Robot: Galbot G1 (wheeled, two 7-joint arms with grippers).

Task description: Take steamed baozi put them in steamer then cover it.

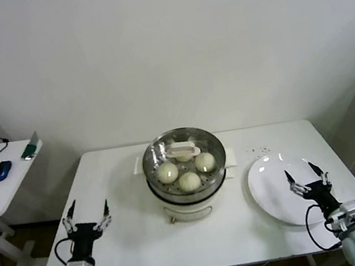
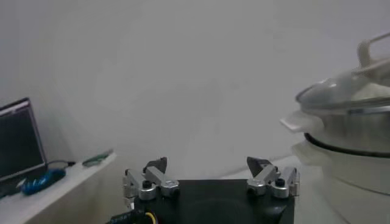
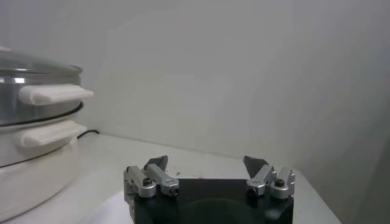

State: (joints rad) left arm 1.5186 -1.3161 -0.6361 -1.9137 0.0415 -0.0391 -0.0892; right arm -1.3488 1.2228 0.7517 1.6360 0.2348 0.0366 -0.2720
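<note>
You appear finished: three steamed baozi (image 1: 189, 181) show through the cover (image 1: 181, 150) seated on the steamer (image 1: 187, 187) mid-surface, a fourth perhaps hidden, and both the left end effector (image 1: 87, 217) and right end effector (image 1: 308, 178) rest spread and empty, so simply check the seating.

left gripper (image 1: 87, 217): black body, silver-grey finger mounts with round screws, dark pointed tips; sits left of the steamer (image 1: 184, 167)
left gripper cables: black loop below the body, a yellow wire at the base in the left wrist view
left wrist: pale grey rounded housing with a white block
right gripper (image 1: 307, 178): same build, black body, silver mounts, dark tips; right of the steamer
right gripper cables: black loop beside the body
right wrist: pale grey rounded housing, small white block on top
</note>
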